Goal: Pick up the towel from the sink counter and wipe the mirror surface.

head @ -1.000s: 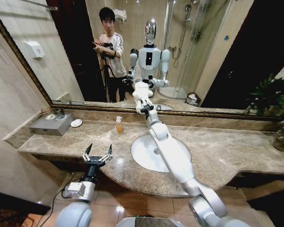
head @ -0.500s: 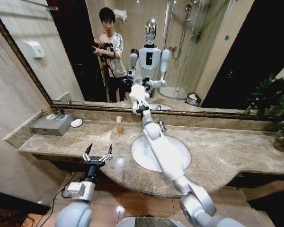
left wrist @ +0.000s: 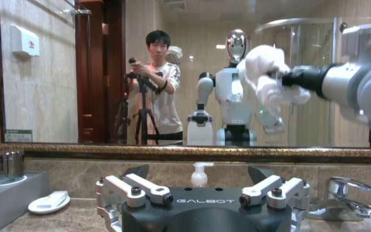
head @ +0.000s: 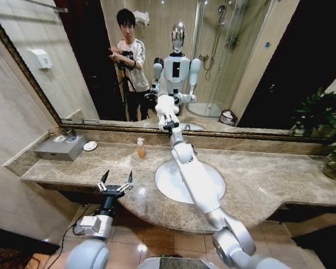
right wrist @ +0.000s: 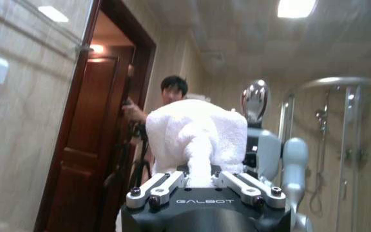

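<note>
Since the earlier frames, right arm swung slightly sideways along the glass and back, towel (head: 166,107) travelling with it; left arm unchanged. Right gripper (head: 169,124): extended over the white basin (head: 173,188) to the mirror (head: 252,67), fingers clenched on the bunched white towel, which stands ahead of the fingertips so that, by the look of it, cloth and not metal meets the glass; actual contact with the surface cannot be confirmed. Right wrist view shows the towel (right wrist: 196,140) pinched between both fingers, its bulk spread wide, apt for a wiping pad. Left gripper (head: 115,185): parked low at the worktop (head: 257,185) front edge, fingers spread, holding nothing, well apart from the wiping arm, probably to keep its path free. Soap bottle (head: 140,148), round dish (head: 90,145) and grey tissue box (head: 61,147): at the worktop's rear, left of the basin, outside the arm's reach line. Task stage, judged: towel collected, wiping in hand.
</note>
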You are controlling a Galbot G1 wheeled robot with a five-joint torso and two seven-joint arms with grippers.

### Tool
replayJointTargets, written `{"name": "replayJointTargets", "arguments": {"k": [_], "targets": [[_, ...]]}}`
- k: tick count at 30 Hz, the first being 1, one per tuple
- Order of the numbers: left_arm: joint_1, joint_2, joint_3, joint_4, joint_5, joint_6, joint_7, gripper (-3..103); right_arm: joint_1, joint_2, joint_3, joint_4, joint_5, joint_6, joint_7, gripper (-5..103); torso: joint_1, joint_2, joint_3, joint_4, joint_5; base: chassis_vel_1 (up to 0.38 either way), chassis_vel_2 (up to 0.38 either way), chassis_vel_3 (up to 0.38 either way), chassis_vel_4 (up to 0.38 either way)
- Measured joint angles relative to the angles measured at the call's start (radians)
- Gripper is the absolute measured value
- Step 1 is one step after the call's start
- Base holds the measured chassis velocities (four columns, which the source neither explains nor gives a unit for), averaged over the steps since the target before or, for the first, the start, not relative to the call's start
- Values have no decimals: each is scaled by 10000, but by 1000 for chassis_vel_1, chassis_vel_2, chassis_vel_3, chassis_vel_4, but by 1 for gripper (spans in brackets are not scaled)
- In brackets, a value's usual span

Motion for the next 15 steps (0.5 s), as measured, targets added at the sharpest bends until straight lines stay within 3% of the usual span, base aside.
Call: {"name": "replayJointTargets", "arguments": {"k": [15], "targets": [[0, 0, 0, 0, 0, 0, 0, 100, -943, -11, 165, -1007, -335, 516, -133, 13, 0, 0, 1, -2, 1, 0, 0, 0, 0]]}}
